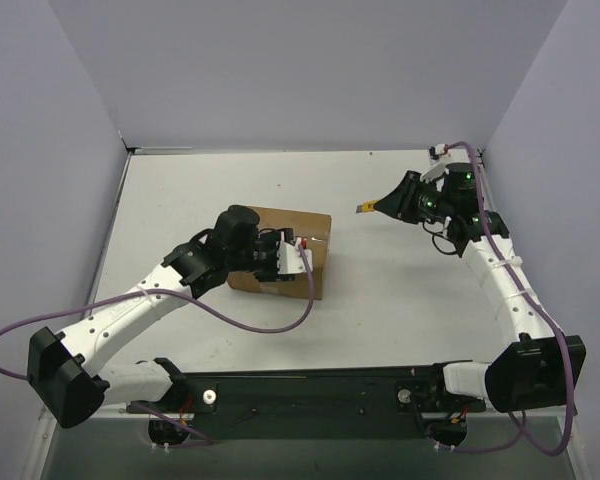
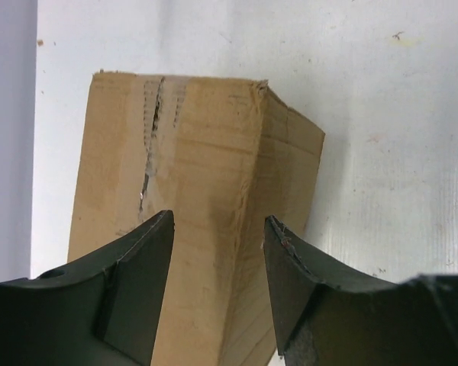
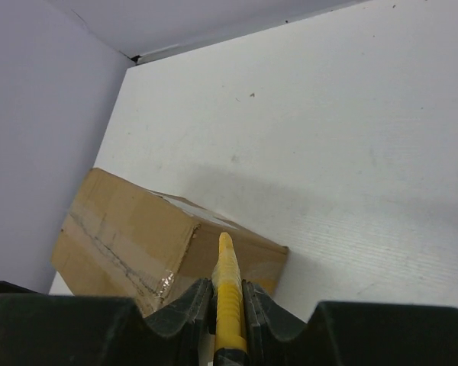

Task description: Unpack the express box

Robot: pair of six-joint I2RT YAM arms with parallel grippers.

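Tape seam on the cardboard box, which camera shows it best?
Left wrist. The tape seam runs close up down the express box, its ragged split plain. The right wrist view catches it slantwise and smaller, past the yellow tool in the right gripper. The top view does not resolve it; the left arm covers part of the box.

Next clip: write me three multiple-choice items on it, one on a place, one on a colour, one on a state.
1. Which gripper is at the box? A left; B right; C neither.
2. What colour is the tool in the right gripper? A red; B yellow; C blue.
3. How are the fingers of the left gripper? A open; B shut; C out of view.
Key: A, the left wrist view looks straight onto the box; B, the right wrist view shows yellow; A, a gap shows between them.
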